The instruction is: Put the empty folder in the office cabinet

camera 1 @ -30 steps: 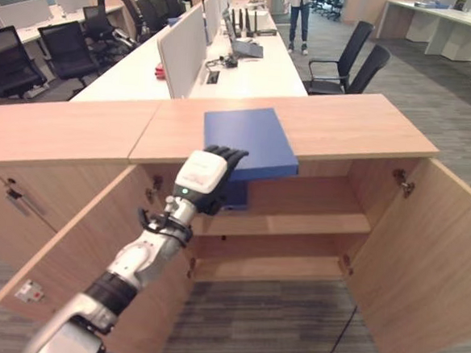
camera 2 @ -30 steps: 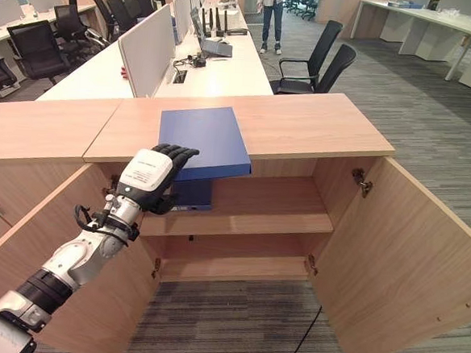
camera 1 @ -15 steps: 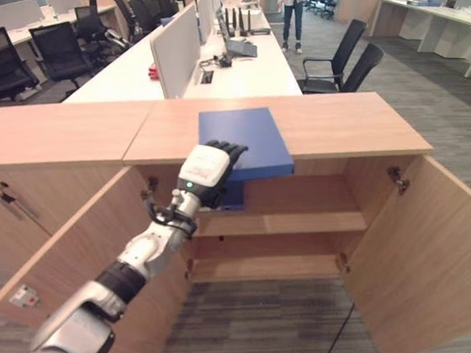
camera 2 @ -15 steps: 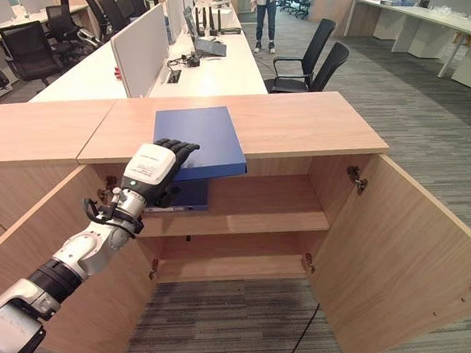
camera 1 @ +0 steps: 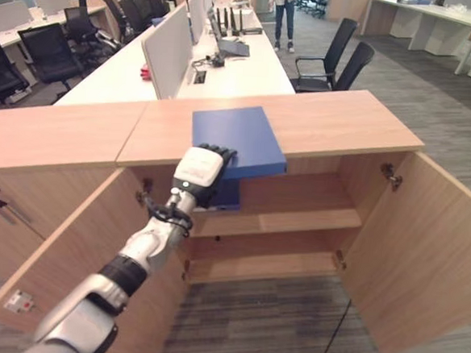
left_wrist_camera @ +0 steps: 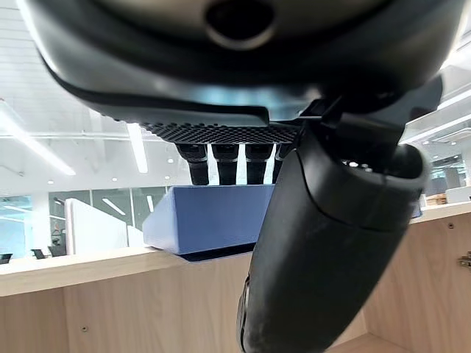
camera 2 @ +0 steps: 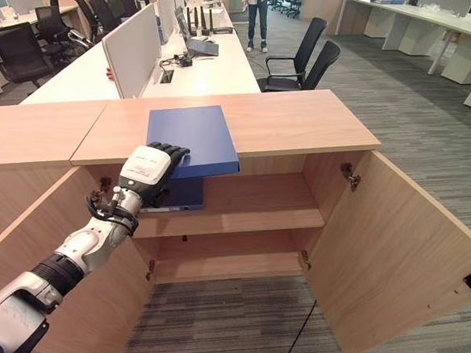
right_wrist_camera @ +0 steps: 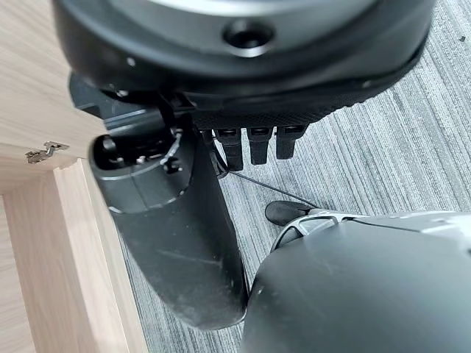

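A blue folder (camera 1: 242, 137) lies flat on the wooden cabinet top (camera 1: 348, 124), its near edge hanging over the front. My left hand (camera 1: 198, 171) is at the folder's near left corner, with its fingers (left_wrist_camera: 221, 158) laid straight over the top face and the thumb (left_wrist_camera: 331, 243) held below, apart from the folder (left_wrist_camera: 210, 215). Both cabinet doors stand open. A second blue folder (camera 2: 179, 195) lies on the upper shelf (camera 1: 305, 218), just under my hand. My right hand (right_wrist_camera: 176, 243) hangs relaxed over the grey carpet beside the cabinet.
The right door (camera 1: 425, 246) swings far out to the right and the left door (camera 1: 68, 262) stands out beside my left arm. Behind the cabinet are a long white desk (camera 1: 243, 68), black chairs (camera 1: 340, 63) and a person (camera 1: 284, 10) standing far off.
The whole view has shifted slightly. My left hand stays at the folder's near left corner and the folder lies where it was.
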Motion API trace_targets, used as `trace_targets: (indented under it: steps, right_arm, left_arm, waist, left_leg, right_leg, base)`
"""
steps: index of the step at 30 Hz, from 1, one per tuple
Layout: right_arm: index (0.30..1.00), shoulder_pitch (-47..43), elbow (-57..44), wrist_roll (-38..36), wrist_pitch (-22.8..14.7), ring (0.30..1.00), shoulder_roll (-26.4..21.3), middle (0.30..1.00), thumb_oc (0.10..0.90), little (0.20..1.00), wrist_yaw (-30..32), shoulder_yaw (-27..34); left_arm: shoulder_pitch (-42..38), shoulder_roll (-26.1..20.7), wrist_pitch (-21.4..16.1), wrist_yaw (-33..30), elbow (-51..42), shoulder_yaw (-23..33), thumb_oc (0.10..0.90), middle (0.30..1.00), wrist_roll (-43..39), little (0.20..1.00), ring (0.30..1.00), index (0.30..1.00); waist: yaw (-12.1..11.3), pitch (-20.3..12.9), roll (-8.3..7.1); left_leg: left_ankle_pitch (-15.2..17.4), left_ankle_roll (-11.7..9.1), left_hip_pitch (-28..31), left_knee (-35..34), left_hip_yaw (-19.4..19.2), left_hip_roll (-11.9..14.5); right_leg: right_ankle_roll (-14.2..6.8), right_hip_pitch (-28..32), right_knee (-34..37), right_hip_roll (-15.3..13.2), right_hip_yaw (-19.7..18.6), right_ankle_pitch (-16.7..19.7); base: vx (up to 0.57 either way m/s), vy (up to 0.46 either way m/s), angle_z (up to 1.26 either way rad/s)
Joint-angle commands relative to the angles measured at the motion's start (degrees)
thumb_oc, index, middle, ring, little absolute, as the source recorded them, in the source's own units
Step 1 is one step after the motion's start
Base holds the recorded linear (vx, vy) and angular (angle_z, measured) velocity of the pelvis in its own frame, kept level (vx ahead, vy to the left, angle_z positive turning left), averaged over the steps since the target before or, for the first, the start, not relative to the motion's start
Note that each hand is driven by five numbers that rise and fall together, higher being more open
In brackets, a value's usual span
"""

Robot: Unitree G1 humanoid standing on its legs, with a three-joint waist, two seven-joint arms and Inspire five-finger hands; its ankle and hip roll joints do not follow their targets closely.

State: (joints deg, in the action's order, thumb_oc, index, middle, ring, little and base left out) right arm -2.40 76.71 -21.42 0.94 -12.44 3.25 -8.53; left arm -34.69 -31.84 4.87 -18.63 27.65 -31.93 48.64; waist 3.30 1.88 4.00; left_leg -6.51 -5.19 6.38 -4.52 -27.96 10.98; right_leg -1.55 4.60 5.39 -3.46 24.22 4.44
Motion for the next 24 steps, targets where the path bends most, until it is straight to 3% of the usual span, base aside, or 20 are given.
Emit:
trace_targets:
  steps: [1,10,11,12,24]
  right_arm:
    - [0.9,-3.0,0.9,0.1,-0.6,0.9,1.8,0.9,0.8,0.9,0.1,-1.6]
    - [0.9,-3.1,0.9,0.3,-0.9,0.9,2.3,0.9,0.8,0.9,0.6,-2.3]
    - [0.9,-3.2,1.1,0.2,-1.0,0.9,2.3,0.9,0.8,0.9,0.8,-2.7]
    - [0.9,-3.3,1.2,0.1,-1.2,0.9,2.2,0.9,0.8,0.9,0.9,-2.9]
    - [0.9,-3.0,2.2,-0.5,-1.9,0.9,1.5,0.9,0.8,0.9,0.7,-3.0]
  left_arm:
    - [-14.5,-0.8,1.5,-4.7,3.8,2.4,0.8,0.9,2.4,0.9,0.9,0.9]
    - [-14.8,0.0,4.8,-8.6,8.6,3.3,0.8,0.9,4.0,0.9,0.9,0.9]
    - [-15.6,0.3,5.4,-9.2,10.4,2.6,0.547,0.521,4.3,0.521,0.521,0.521]
    - [-16.4,0.4,5.8,-9.5,12.3,1.8,0.4,0.3,4.3,0.3,0.3,0.3]
    - [-20.1,-3.9,5.0,-9.5,24.5,-4.2,0.4,0.3,3.8,0.3,0.3,0.3]
  waist:
    - [0.6,-0.2,-2.3]
    - [0.7,-0.1,-2.41]
    - [0.8,-0.2,-2.41]
    - [0.9,-0.2,-2.39]
    - [1.4,-0.6,-1.67]
  left_leg:
    - [4.0,-3.2,1.8,-0.5,1.5,0.8]
    - [4.0,-3.1,2.2,-0.5,1.0,0.5]
    - [4.0,-3.1,2.2,-0.5,1.0,0.4]
    - [4.0,-3.1,2.3,-0.5,0.9,0.4]
    - [4.0,-3.1,2.7,-0.5,0.2,-0.1]
  right_leg:
    - [-4.8,4.1,-0.4,-1.7,1.2,-5.5]
    - [-4.8,4.4,-0.4,-1.7,1.0,-5.6]
    - [-4.8,4.4,-0.4,-1.7,1.0,-5.6]
    - [-4.8,4.4,-0.4,-1.7,1.0,-5.6]
    - [-5.2,4.6,-0.4,-1.9,0.8,-5.5]
  base:
    - [0.0,0.0,0.0]
    - [0.0,0.0,0.0]
    - [0.0,0.0,0.0]
    - [0.0,0.0,0.0]
    - [0.0,0.001,-0.02]
